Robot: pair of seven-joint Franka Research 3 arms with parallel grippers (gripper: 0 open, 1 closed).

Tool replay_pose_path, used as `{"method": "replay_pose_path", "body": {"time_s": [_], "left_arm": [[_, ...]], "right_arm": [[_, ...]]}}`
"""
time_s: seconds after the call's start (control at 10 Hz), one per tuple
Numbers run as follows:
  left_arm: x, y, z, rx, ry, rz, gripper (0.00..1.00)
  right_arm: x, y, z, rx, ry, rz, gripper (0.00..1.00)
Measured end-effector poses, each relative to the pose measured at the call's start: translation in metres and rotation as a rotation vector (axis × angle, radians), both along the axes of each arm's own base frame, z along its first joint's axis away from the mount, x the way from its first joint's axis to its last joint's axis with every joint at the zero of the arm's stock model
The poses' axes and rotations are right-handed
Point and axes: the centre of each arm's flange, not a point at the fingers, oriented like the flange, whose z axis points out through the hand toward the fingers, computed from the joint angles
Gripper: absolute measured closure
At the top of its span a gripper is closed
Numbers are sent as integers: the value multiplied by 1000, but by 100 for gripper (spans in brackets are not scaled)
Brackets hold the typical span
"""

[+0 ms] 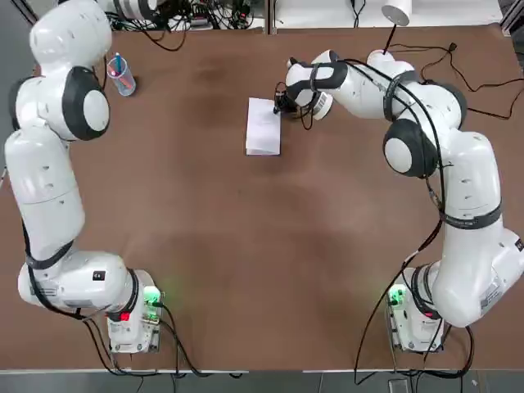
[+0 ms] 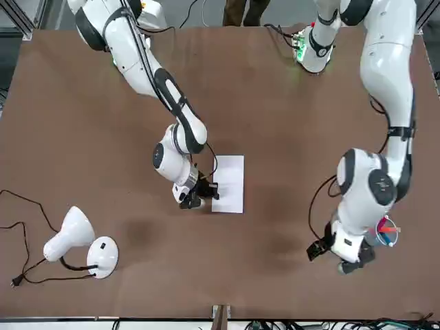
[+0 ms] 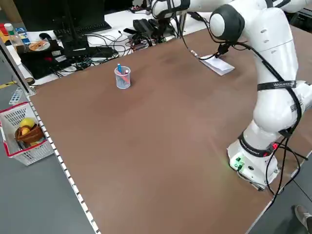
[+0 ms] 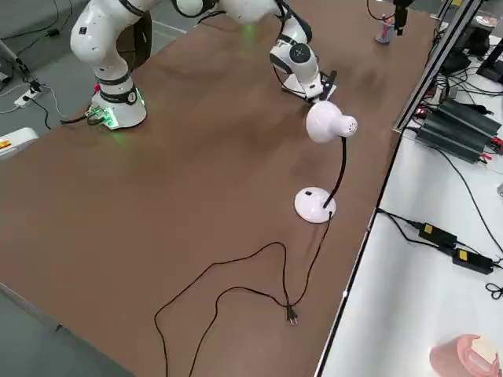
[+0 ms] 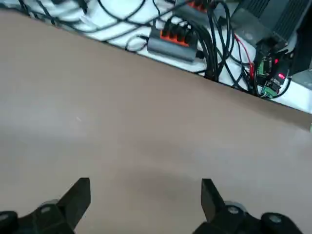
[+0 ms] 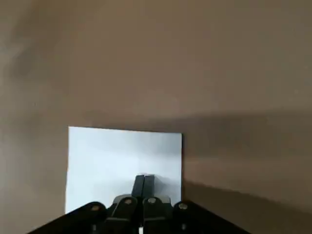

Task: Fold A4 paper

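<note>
Resting on A4 paper (image 1: 263,128) at near long edge: right gripper (image 1: 280,105), fingers shut atop sheet, which extended away from it, long axis crosswise. Left gripper (image 5: 145,204) spread wide, far off, moving.

The brown tabletop (image 1: 246,246) carries the folded A4 paper (image 1: 263,127), a white desk lamp (image 2: 79,240) with trailing cord (image 4: 236,290), and a clear cup (image 1: 121,76) of pens.

Brown tabletop (image 1: 246,246), white side benches (image 4: 409,259), grey floor (image 3: 34,204).
</note>
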Motion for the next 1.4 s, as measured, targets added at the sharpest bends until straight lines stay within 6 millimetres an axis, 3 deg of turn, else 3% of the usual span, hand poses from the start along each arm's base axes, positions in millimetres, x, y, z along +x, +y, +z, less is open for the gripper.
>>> {"method": "replay_pose_path", "body": {"time_s": [0.4, 0.6, 0.7, 0.8, 1.0, 1.1, 1.3, 1.4], "left_arm": [[-37, 105, 60, 102, 90, -221, 0], [-66, 152, 116, 122, 141, -274, 0], [-84, 161, 146, 128, 166, -275, 0], [-101, 156, 173, 131, 193, -281, 0], [-131, 136, 222, 142, 202, -265, 0], [-146, 127, 245, 145, 200, -238, 0], [-170, 108, 276, 147, 193, -181, 0], [-176, 103, 280, 148, 200, -179, 0]], "right_arm": [[22, 2, 0, 18, -34, -17, 99], [29, 1, 9, 26, -53, -23, 99], [34, 1, 17, 28, -72, -19, 99], [37, 5, 32, 37, -98, -9, 98], [28, 22, 89, 73, -135, 37, 90], [19, 24, 124, 90, -122, 81, 78], [2, -10, 190, 61, -104, 173, 47], [-6, -38, 211, -1, -115, 215, 31]]}}
